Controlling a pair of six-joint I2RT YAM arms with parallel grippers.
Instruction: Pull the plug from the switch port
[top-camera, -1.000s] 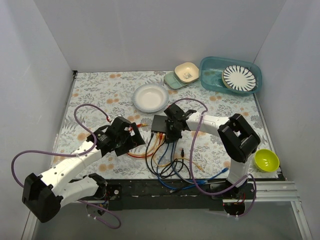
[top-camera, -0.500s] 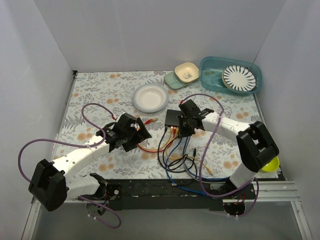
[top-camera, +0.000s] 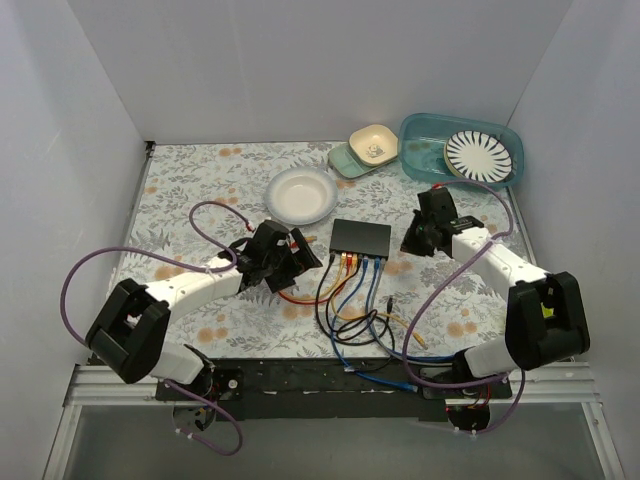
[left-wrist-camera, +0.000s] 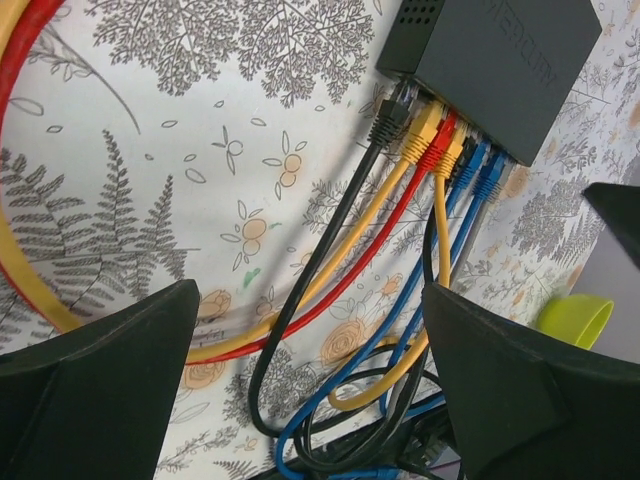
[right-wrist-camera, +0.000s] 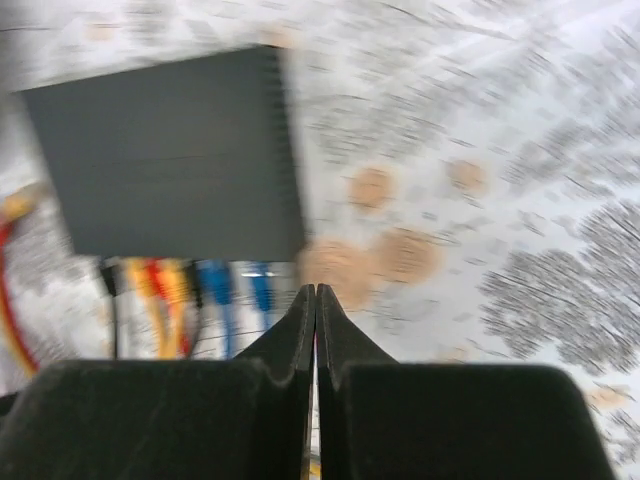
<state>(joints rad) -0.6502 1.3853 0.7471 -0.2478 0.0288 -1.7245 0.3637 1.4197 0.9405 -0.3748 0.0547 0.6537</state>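
The switch (top-camera: 361, 236) lies flat at mid-table, a matte-black box with a row of plugs (top-camera: 361, 262) in its near edge. In the left wrist view the switch (left-wrist-camera: 500, 50) holds black, yellow, red and blue plugs (left-wrist-camera: 435, 145). Their cables (top-camera: 350, 310) loop toward the table's front. My left gripper (top-camera: 308, 256) sits just left of the switch, open, with the cables lying on the table below its fingers (left-wrist-camera: 100, 380). My right gripper (top-camera: 408, 247) is just right of the switch, shut on nothing. Its tips (right-wrist-camera: 316, 292) point past the switch's corner (right-wrist-camera: 170, 150).
A white bowl (top-camera: 302, 194) sits behind the left gripper. At the back right are a cream bowl (top-camera: 373, 144), a green dish (top-camera: 345, 164) and a teal tub (top-camera: 425, 160) holding a striped plate (top-camera: 478, 155). A yellow-green bowl (left-wrist-camera: 575, 318) lies at front right.
The switch has slid right with its cables. The right gripper left the switch and swung to its right side. The left gripper moved right and back, up to the switch.
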